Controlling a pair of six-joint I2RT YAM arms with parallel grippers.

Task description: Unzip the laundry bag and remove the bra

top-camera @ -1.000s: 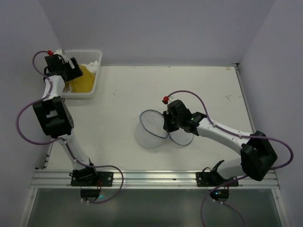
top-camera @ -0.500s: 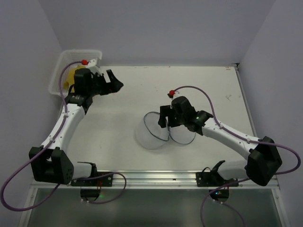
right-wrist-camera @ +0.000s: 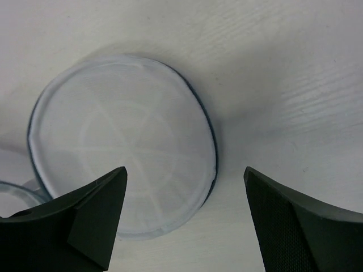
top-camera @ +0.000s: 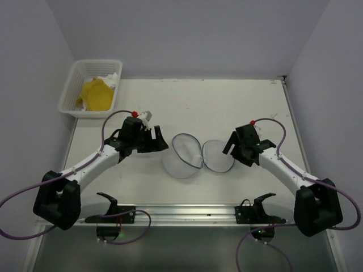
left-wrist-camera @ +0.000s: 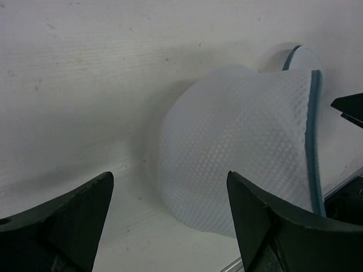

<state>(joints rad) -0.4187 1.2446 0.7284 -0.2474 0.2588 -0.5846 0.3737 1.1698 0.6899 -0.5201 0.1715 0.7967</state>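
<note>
Laundry bag (top-camera: 182, 157) at mid-table (top-camera: 227, 102), unzipped, lying in two joined parts: white mesh dome on left, flat round lid (top-camera: 218, 156) on right, dark grey-blue zipper along both rims.

Left gripper (top-camera: 161, 140) just left of dome, jaws spread wide, holding nothing; left wrist view shows dome (left-wrist-camera: 244, 147) ahead of fingers, apart.

Right gripper (top-camera: 232, 154) at lid's right edge, jaws wide apart, empty; lid (right-wrist-camera: 122, 147) below.

Bra (top-camera: 96, 95), yellow, lies in white slatted basket (top-camera: 68, 93) at far-left corner, well apart from bag.
</note>
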